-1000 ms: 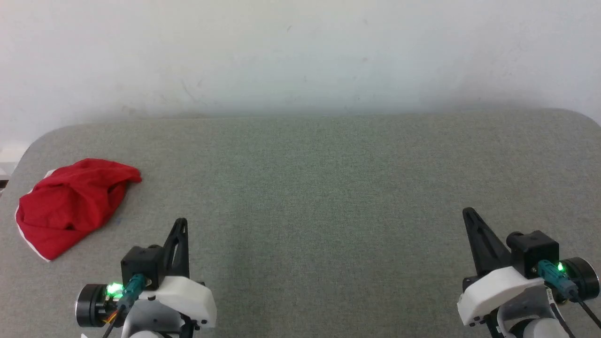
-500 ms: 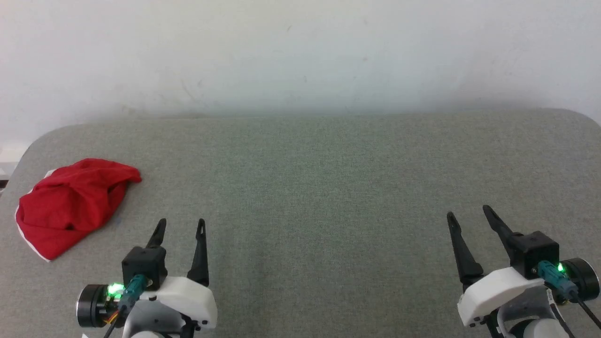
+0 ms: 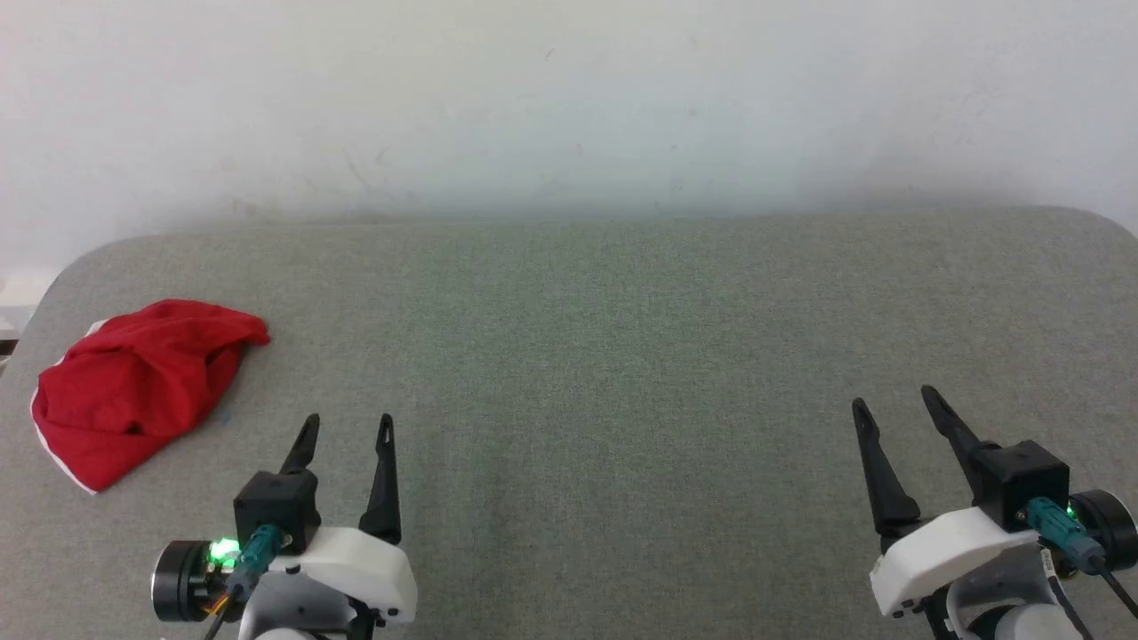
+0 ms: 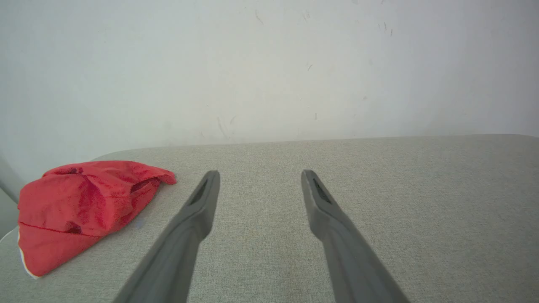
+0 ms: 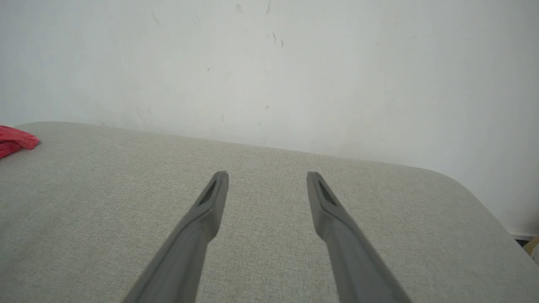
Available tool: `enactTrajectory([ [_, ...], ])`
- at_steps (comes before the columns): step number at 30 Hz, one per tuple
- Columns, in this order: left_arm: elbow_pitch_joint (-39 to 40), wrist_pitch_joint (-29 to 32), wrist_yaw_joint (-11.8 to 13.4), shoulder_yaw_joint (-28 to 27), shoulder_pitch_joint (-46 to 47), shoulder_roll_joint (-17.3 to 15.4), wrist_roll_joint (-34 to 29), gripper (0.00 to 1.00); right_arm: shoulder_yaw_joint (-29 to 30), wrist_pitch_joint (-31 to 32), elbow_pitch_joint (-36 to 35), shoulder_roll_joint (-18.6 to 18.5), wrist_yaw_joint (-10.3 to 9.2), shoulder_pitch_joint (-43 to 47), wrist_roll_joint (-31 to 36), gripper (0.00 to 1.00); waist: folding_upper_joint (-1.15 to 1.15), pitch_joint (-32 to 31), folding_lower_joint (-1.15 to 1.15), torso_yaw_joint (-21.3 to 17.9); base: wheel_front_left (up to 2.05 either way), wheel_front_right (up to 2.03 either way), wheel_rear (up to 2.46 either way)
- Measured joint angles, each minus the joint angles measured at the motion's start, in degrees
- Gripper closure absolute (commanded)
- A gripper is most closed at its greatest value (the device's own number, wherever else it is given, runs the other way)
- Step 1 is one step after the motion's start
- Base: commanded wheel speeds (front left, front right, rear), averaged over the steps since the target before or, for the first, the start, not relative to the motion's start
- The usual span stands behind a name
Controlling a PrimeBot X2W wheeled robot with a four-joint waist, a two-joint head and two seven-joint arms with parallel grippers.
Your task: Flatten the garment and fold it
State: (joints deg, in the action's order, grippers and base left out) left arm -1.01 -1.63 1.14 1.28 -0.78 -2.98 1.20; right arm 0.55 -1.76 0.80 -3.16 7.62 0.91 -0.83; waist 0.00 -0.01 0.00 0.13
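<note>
The garment (image 3: 138, 387) is a crumpled heap of bright red fabric with a thin white edge, lying near the table's left edge. The left wrist view shows the garment (image 4: 80, 206) at the left, beyond and beside the fingers. My left gripper (image 3: 348, 422) hovers open at the lower left, to the right of the heap and apart from it, nothing between its fingers. My right gripper (image 3: 893, 398) stands open at the lower right, far from the cloth. A red tip of the garment (image 5: 14, 141) peeks in at the right wrist view's left edge.
The grey fabric-covered table (image 3: 587, 356) has rounded far corners and ends at a white wall (image 3: 569, 98). Its left edge runs just beside the heap. Broad bare surface lies between the two grippers.
Both grippers have gone from shut to open, fingers spread apart. The arms have barely shifted. The red heap has not moved.
</note>
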Motion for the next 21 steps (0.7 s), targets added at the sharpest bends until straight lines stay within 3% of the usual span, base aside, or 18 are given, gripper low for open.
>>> enactTrajectory([
  [21,-0.7,-2.5,1.2,0.7,0.0,0.0,1.3,0.00,-1.4,-2.4,-0.6,0.0,0.00,0.1,-0.7,0.00,0.00,-0.3,0.00,2.8,0.00,0.00,0.00],
])
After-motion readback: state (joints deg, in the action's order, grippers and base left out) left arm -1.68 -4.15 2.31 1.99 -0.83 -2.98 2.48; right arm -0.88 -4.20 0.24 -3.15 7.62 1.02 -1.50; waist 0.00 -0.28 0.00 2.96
